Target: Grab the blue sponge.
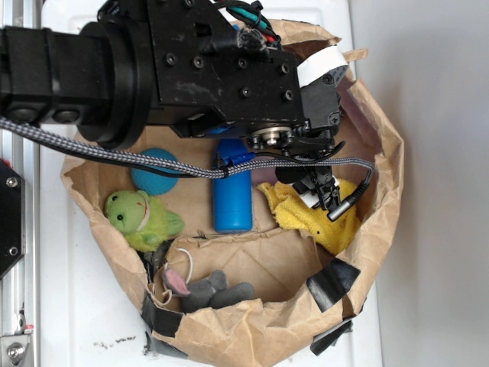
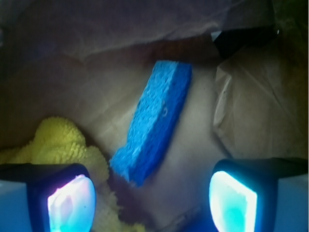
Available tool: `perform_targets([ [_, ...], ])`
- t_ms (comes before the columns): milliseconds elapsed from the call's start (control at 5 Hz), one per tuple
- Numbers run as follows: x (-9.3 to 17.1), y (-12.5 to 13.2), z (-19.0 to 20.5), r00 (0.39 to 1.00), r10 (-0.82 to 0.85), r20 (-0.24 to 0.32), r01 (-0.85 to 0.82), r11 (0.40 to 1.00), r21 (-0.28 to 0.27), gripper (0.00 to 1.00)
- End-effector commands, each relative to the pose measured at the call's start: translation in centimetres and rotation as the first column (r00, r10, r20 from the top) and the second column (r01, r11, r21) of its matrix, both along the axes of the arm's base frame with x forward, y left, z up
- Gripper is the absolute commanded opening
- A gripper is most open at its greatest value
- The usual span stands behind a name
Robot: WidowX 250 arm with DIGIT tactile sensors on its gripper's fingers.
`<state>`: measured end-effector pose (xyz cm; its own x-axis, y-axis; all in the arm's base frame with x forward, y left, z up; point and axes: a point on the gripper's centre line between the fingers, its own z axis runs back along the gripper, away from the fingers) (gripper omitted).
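wrist: splayed pincer (image 2: 152, 205) above blue sponge (image 2: 153, 121)

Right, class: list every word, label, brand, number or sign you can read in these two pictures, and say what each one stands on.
None can be read in either view.
The blue bottle, the blue sponge, the yellow cloth and the paper bag show no print.
The white tag on the arm shows only a dark mark, too small to read.
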<state>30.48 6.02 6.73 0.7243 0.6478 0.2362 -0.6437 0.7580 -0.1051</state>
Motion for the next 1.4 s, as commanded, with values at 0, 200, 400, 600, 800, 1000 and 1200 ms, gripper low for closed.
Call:
perform_targets([
  [0, 0.8, 0.6, 2.0, 1.0, 0.019, 0.022, -0.018, 1.0, -0.01, 1.0],
  [200, 1.3, 0.7, 1.9, 0.999, 0.034, 0.023, -0.034, 0.999, -0.015, 1.0],
  [400, 1.5, 0.3, 2.0, 0.997, 0.071, 0.026, -0.07, 0.997, -0.023, 1.0],
  [600, 2.1, -0.1, 1.9, 0.994, 0.107, 0.023, -0.106, 0.994, -0.041, 1.0],
  [800, 2.9, -0.2, 1.2, 0.991, 0.129, 0.028, -0.128, 0.991, -0.029, 1.0],
  [1000, 3.7, 0.4, 0.5, 0.988, 0.153, 0.029, -0.153, 0.988, -0.004, 1.0],
  [1200, 4.0, 0.8, 0.2, 0.985, 0.17, 0.034, -0.171, 0.985, 0.011, 1.0],
])
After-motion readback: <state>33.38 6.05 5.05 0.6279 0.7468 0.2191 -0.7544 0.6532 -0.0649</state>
